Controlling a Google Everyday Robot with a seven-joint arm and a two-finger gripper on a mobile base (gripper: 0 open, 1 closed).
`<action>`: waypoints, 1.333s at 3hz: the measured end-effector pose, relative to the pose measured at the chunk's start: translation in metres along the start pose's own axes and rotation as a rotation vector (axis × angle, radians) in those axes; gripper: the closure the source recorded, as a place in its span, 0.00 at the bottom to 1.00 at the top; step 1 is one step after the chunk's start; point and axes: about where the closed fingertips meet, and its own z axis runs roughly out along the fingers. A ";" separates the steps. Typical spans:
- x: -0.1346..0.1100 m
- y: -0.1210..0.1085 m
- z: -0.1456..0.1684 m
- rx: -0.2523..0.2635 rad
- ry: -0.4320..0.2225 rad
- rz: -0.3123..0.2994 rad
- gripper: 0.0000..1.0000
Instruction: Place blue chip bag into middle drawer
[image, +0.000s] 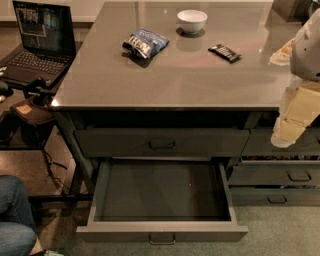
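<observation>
The blue chip bag (145, 43) lies crumpled on the grey countertop (170, 80), back left of centre. The middle drawer (161, 192) is pulled open below the counter's front, and its dark floor is bare. Its small curved handle (162, 239) is on the front panel. My gripper (284, 134) hangs at the right edge of the view, in front of the counter's right corner. It is far right of the bag and above and right of the open drawer. Nothing shows in it.
A white bowl (192, 21) and a slim black candy bar wrapper (224, 52) lie on the counter. The top drawer (162, 143) is shut. Narrower drawers (299, 175) stand at the right. A laptop (40, 40) on a stand and a person's jeans-clad knee (15, 220) are at the left.
</observation>
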 end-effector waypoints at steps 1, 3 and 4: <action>-0.005 -0.004 0.000 0.006 -0.004 -0.007 0.00; -0.064 -0.054 0.037 -0.027 -0.037 -0.060 0.00; -0.064 -0.054 0.037 -0.027 -0.037 -0.060 0.00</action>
